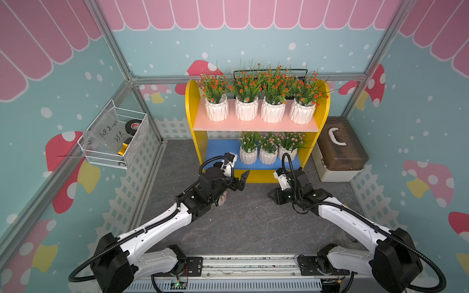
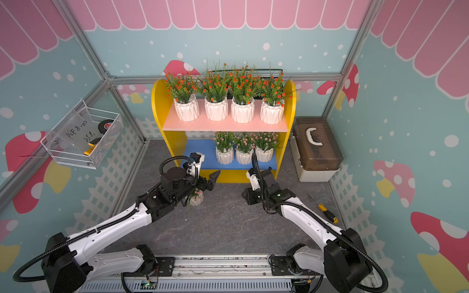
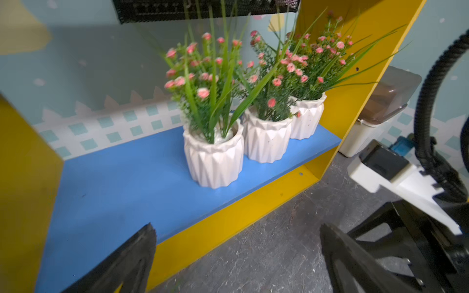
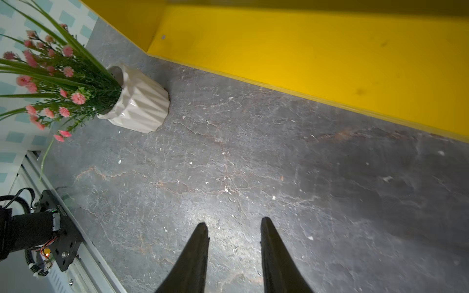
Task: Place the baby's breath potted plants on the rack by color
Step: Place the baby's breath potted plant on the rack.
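The rack [image 1: 194, 106] stands at the back. Several orange-red baby's breath potted plants [image 1: 246, 106] line its pink shelf [image 1: 253, 124]. Three pale pink ones [image 1: 267, 153] stand at the right of the blue shelf [image 3: 121, 182]. Another pink plant [image 2: 197, 199] stands upright on the floor, mostly hidden under my left arm, and shows plainly in the right wrist view [image 4: 142, 101]. My left gripper [image 3: 236, 225] is open and empty, just before the rack's bottom edge. My right gripper [image 4: 234, 222] hovers low over bare floor, jaws narrowly apart with nothing between them.
A white wire basket [image 1: 114, 137] with a tape roll hangs on the left wall. A brown-lidded box [image 1: 340, 149] sits right of the rack. A black wire basket [image 1: 269, 73] is behind the rack. A yellow-handled screwdriver [image 2: 323, 209] lies on the floor at right.
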You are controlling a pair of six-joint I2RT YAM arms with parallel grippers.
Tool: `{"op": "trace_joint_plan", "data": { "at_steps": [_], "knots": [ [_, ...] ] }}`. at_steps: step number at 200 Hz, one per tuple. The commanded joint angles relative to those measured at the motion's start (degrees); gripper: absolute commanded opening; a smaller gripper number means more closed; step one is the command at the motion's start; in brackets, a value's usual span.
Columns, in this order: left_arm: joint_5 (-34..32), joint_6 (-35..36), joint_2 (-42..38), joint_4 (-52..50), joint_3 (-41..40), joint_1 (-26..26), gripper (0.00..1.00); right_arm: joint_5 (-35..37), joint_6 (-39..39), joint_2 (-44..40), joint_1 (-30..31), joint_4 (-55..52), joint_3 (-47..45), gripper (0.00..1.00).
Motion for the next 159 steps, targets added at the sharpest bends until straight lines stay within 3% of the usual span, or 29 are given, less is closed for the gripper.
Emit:
{"op": "trace_joint_plan", "data": {
  "at_steps": [1, 73, 159],
  "knots": [
    [-6.2, -5.0, -7.8, -2.6, -5.0, -0.4, 0.99, 0.3, 1.9, 4.0, 2.6, 5.9, 2.2, 0.33],
    [-14.2, -11.2, -26.6, -12.4, -13.2, -0.5, 0.99, 0.4, 5.9, 18.5, 10.3, 15.7, 8.7, 0.3],
    [-16.2, -14.1, -26.3, -19.9, -11.9, -0.6, 0.99, -0.4, 7.0, 31.3, 14.6, 17.8, 20.4, 0.28]
  ]
}}
